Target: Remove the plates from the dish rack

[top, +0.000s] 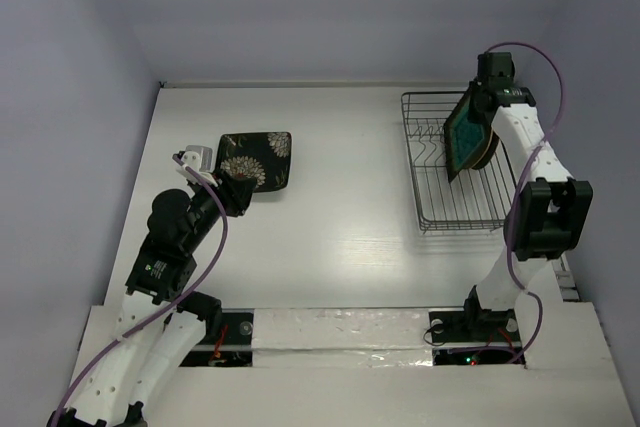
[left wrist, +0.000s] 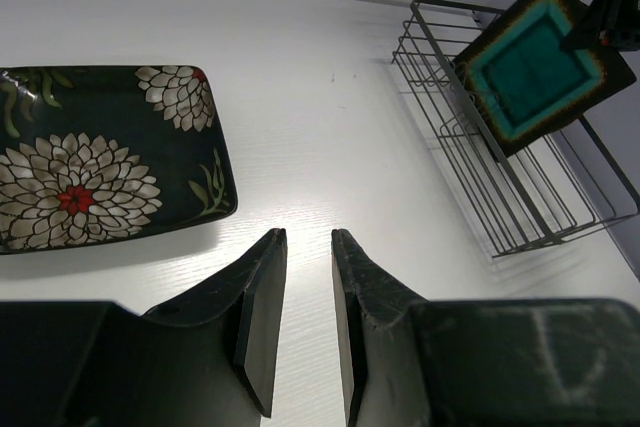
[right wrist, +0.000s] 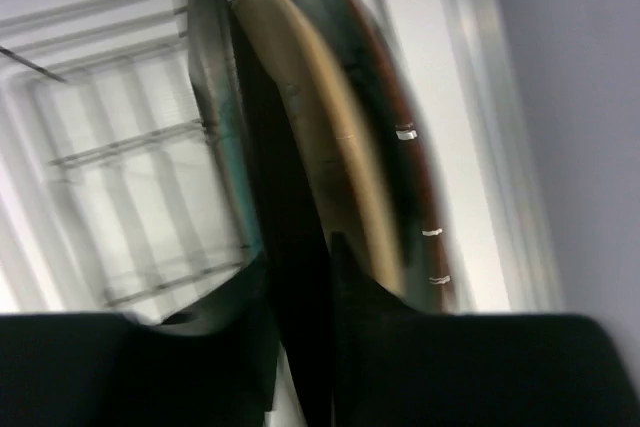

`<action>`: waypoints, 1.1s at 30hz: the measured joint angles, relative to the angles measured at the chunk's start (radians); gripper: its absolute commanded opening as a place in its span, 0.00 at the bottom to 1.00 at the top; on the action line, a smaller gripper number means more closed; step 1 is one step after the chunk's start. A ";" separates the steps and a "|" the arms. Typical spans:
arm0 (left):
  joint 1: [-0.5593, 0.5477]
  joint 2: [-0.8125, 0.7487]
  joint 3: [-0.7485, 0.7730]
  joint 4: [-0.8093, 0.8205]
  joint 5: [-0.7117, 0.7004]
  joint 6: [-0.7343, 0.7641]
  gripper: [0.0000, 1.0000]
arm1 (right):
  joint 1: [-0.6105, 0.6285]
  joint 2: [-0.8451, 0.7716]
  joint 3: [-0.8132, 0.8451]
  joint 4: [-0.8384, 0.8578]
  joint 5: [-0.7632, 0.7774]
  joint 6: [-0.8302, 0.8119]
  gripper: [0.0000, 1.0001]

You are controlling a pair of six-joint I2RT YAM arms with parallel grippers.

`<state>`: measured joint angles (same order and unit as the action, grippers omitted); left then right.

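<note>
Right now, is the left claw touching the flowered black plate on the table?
Apart. The left wrist view shows bare white table between the left gripper and the near corner of the flowered black plate.

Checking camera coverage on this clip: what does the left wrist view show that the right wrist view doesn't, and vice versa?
Left wrist only: the flower plate lying flat on the table, and the left gripper with its empty, slightly parted fingers. Right wrist only: a tan-rimmed plate standing just behind the teal plate, blurred. Both: the teal plate, gripped by the right gripper, and the dish rack.
</note>
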<state>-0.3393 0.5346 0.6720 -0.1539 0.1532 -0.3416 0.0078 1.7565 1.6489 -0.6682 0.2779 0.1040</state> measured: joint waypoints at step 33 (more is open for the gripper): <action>0.001 -0.001 0.000 0.008 0.020 -0.006 0.31 | 0.308 -0.467 -0.006 0.081 -0.014 0.087 0.00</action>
<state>-0.3382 0.5335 0.6720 -0.1463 0.1730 -0.3473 0.3157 1.2892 1.6432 -0.5869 0.2634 0.1905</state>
